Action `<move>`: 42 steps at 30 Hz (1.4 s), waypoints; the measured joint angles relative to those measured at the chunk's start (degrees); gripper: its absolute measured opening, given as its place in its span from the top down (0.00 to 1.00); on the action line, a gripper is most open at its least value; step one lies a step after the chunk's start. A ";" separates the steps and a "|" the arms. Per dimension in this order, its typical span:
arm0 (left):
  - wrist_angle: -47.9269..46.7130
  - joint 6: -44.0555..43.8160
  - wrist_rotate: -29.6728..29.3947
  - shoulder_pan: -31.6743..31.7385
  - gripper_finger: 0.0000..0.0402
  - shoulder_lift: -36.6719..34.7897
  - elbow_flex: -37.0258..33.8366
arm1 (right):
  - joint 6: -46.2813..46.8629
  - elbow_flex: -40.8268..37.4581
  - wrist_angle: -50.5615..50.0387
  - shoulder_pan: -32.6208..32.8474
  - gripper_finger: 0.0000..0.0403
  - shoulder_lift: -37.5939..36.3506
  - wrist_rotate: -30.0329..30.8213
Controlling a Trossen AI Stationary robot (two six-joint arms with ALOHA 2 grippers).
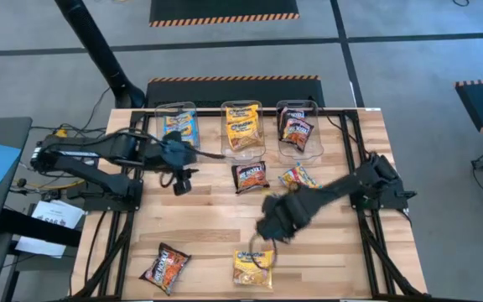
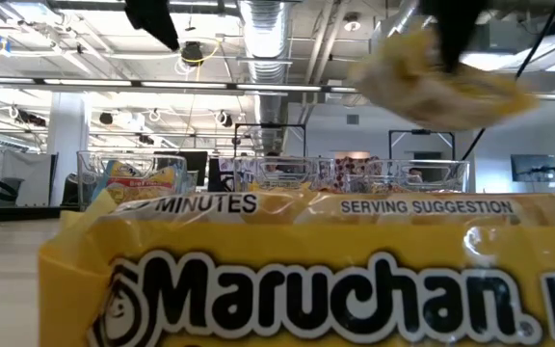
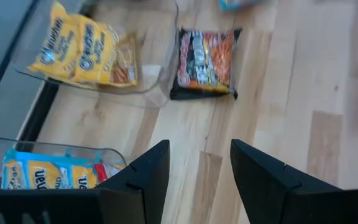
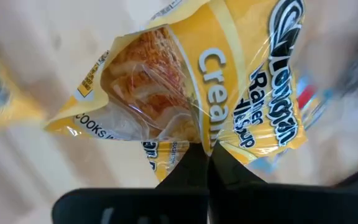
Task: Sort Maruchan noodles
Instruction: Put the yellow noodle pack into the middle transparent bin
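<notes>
My right gripper (image 1: pixel 271 225) hangs above the middle of the table, shut on a yellow-orange Maruchan packet (image 4: pixel 166 93), which shows up in the air in the low view (image 2: pixel 432 87). In the high view the arm hides that packet. Another yellow packet (image 1: pixel 254 268) lies flat at the near edge. Two black-red packets (image 1: pixel 251 176) (image 1: pixel 164 267) and a light blue-pink packet (image 1: pixel 298 178) also lie flat on the wood. My left gripper (image 3: pixel 197 168) is open, above the table in front of the left bin, with nothing between its fingers. My right gripper pinches a puckered fold of the yellow packet's plastic wrapper (image 4: pixel 205 138) between its two shut fingers. The fingers come steeply from above. The packet hangs below them, tilted and crumpled toward the pinch, lifted well clear of the table.
Three clear bins stand along the far edge: the left one (image 1: pixel 174 107) holds light blue packets, the middle one (image 1: pixel 241 105) yellow packets, the right one (image 1: pixel 296 104) black-red ones. Bare wood lies between the loose packets. The near yellow packet (image 2: pixel 287 280) fills the low view's foreground.
</notes>
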 joint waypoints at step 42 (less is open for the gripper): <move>-5.57 -6.96 -0.58 0.00 0.60 -12.54 0.00 | -61.66 1.82 42.00 -37.10 0.99 6.68 22.09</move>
